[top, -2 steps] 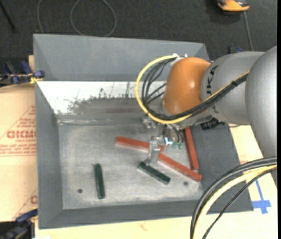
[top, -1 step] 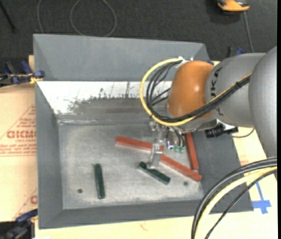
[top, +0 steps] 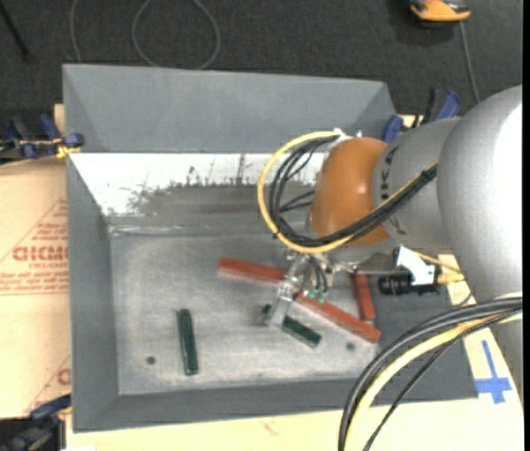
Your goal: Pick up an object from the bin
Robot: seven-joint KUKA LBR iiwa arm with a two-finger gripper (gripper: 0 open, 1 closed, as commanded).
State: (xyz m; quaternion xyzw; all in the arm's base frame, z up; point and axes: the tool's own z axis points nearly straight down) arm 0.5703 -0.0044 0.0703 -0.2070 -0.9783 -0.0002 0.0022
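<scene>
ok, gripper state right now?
The gripper: cannot be told. It sits low in the bin over the long red stick, next to a short dark green bar.

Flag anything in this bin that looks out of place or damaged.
Nothing looks damaged or spilled: red sticks and a short green bar cluster by the gripper, a longer green bar lies alone at lower left, all inside the bin.
</scene>
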